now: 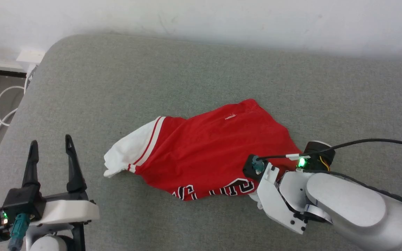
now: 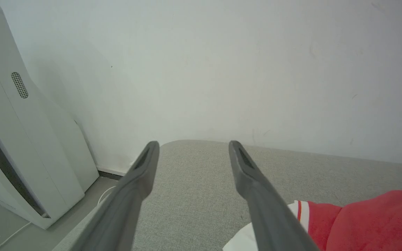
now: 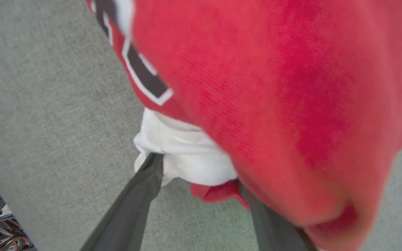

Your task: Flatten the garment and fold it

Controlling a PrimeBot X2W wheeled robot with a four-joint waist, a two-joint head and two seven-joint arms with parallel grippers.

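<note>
Head view: garment (image 1: pixel 215 150) is lying crumpled on the grey padded surface (image 1: pixel 117 76), with its white sleeve pointing left. Left gripper (image 1: pixel 51 140) is hovering well apart from it, fingers gaping.
Left wrist view: the garment is showing at lower right.
Right wrist view: right gripper (image 3: pixel 199 172) is straddling bunched white and red cloth, fingers standing apart, one tip hiding under red fabric.

Support surface: a padded surface (image 1: pixel 152 69) covered in grey woven fabric, with a rounded far-left corner, set against a white wall. One item lies directly on it: the garment (image 1: pixel 215 150), a red jersey T-shirt, crumpled and not flat. Its white sleeve (image 1: pixel 131 153), edged in red-white stripes, points left. Black white-outlined lettering (image 1: pixel 222 190) runs along the near edge, partly folded under.
</note>
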